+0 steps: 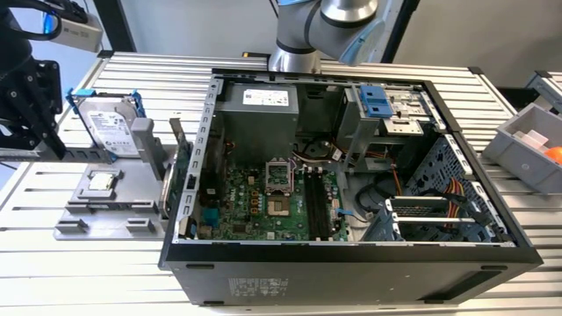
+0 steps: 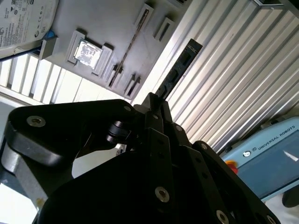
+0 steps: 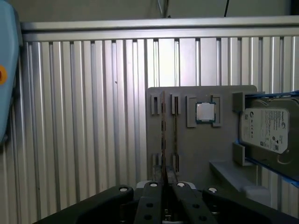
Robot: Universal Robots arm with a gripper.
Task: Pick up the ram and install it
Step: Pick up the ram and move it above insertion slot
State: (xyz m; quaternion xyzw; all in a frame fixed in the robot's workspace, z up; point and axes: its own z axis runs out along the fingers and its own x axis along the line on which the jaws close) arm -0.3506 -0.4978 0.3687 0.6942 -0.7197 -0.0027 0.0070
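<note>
**Status: pick-up complete, installation not yet done.**

1. **Tool.** In the second wrist view the tool (image 2: 155,103) is clamped on the ram (image 2: 180,70). Its black fingers press against the flat faces of the stick, which projects beyond the fingertips, edge-on to the camera. In the first wrist view the stick appears as a thin dark line running out from between the fingertips.

2. **Position of the ram.** The stick appears to be held clear above the grey fixture plate (image 3: 219,154). It appears to touch neither the plate nor the ribbed aluminium surface (image 3: 84,116). The plate carries a processor chip (image 3: 205,112) and a hard drive (image 3: 266,130).

3. **Destination.** In the exterior view the tool stands at the exterior view's left, over the fixture plate. It is well apart from the open computer case (image 1: 351,253). The black memory slots (image 1: 316,204) on the motherboard (image 1: 255,204) appear empty.

4. **Remaining.** The whole install step is outstanding, since the ram sits in no slot.
</note>
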